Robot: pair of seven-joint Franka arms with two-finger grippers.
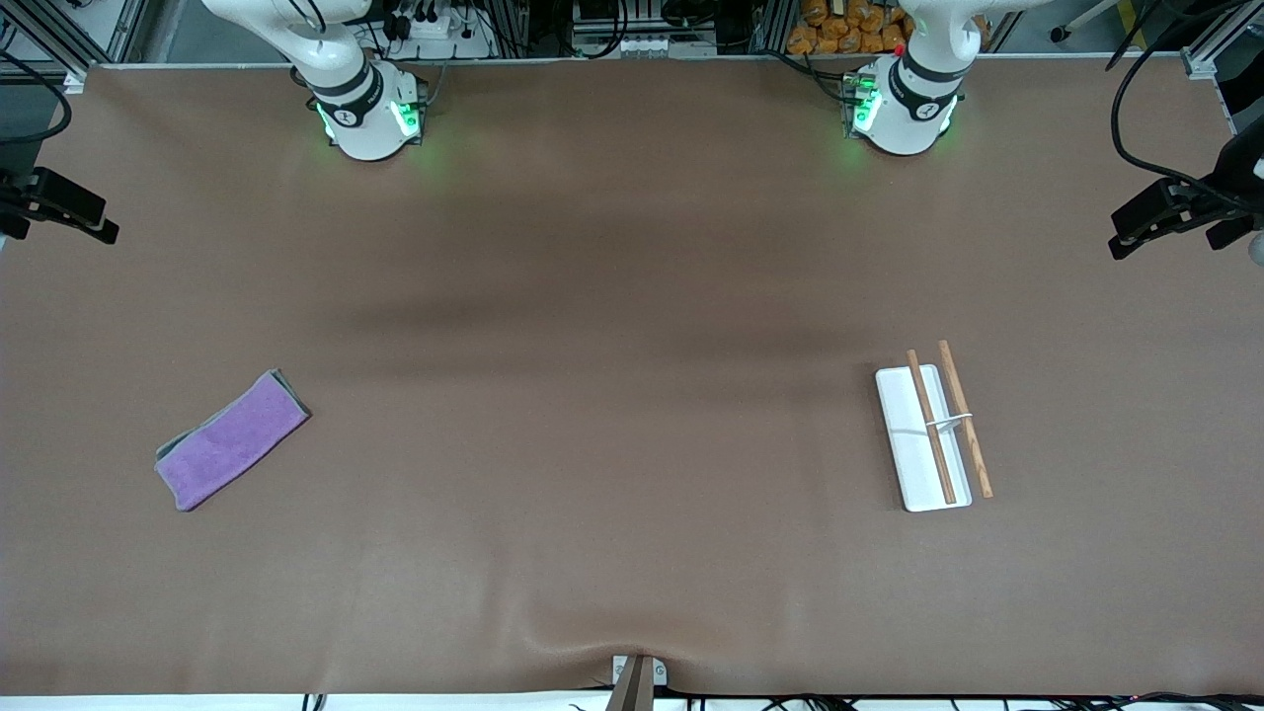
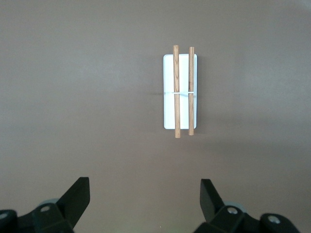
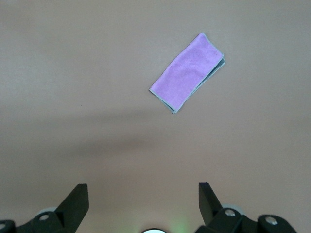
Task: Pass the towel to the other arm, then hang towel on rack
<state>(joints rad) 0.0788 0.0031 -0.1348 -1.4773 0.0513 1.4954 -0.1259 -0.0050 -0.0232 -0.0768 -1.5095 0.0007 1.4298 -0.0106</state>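
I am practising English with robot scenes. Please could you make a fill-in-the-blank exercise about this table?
1. The towel lies flat on the ____.
2. The colour of its top side is ____.
3. The rack has ____ wooden rods.
4. The left tool and the right tool are both ____, holding nothing.

Missing words: table; purple; two; open

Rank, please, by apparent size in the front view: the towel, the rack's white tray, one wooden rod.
1. towel
2. white tray, only somewhat smaller
3. wooden rod, about as long as the tray but far thinner
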